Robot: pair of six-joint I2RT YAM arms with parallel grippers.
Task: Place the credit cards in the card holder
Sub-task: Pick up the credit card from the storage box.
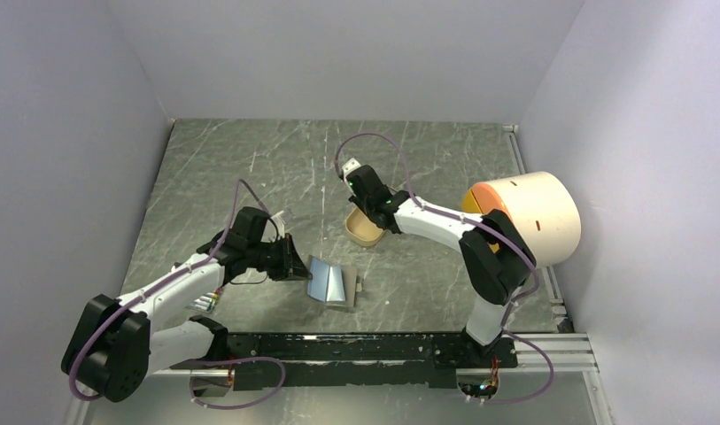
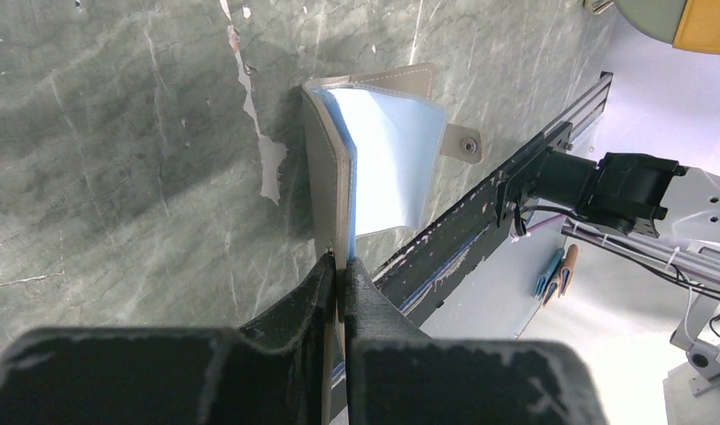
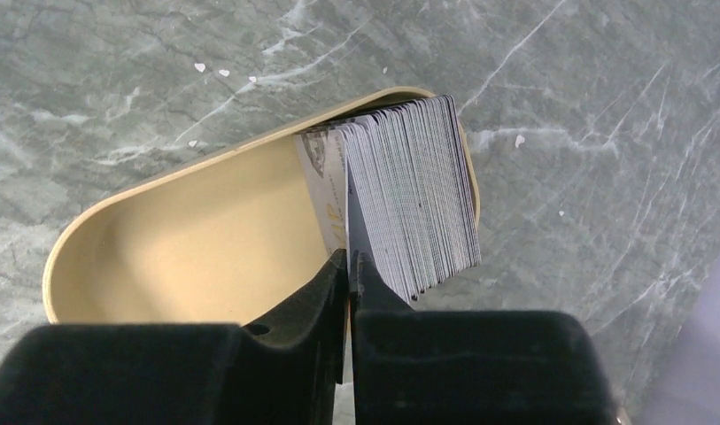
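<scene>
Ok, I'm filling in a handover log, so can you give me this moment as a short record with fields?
left hand: shut on the cover edge of the card holder
card holder: open, pale blue inside showing, snap tab out to one side
right hand: shut on one of the credit cards, at the stack's end
credit cards: stack standing on edge at one end of the tan tray
tan tray: on the table, apart from the card holder
cream cylinder: on its side beside the right arm

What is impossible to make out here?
Right wrist view: how many credit cards the right pincer pinches; its fingers cover their lower edges.
Left wrist view: whether the card holder already contains cards; it is seen nearly edge-on.
Top view: the card end of the tray interior; the right arm covers it.
</scene>
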